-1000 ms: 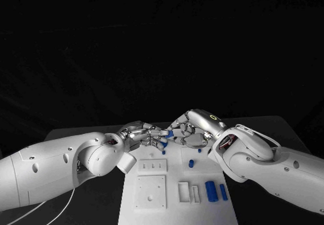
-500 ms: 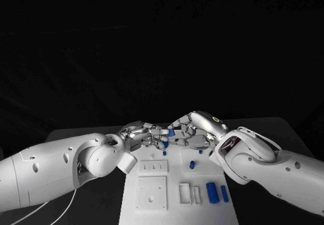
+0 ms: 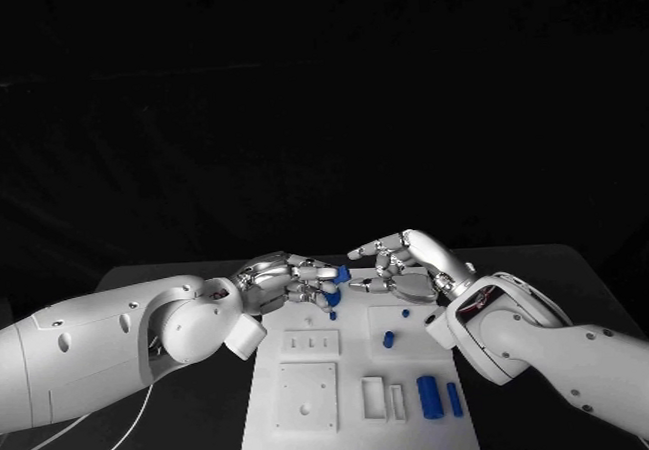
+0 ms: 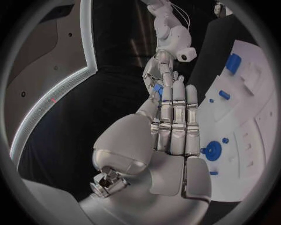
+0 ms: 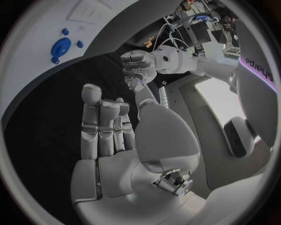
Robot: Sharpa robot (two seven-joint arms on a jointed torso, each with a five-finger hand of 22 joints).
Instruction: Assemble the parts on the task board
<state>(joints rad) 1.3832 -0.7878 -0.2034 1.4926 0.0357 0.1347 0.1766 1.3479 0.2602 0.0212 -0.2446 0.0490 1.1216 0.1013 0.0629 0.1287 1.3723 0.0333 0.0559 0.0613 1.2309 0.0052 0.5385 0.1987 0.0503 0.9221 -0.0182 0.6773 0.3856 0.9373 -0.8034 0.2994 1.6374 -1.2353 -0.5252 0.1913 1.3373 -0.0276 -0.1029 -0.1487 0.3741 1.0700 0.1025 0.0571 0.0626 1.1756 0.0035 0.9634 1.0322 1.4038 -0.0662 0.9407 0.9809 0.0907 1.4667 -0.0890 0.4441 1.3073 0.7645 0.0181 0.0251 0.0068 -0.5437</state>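
Since a second ago my right hand (image 3: 408, 264) has let go and opened, fingers spread, while my left hand (image 3: 288, 280) pinches the small blue part (image 3: 342, 275) above the task board's (image 3: 349, 444) far edge.

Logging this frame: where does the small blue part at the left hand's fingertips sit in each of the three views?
Head view: the blue part is pinched at the left hand's fingertips, between the two hands, over the task board's far end.
Left wrist view: it lies just past that hand's fingertips, before the right hand.
Right wrist view: a blue speck under the far left hand.
Shared landmark: the white task board.
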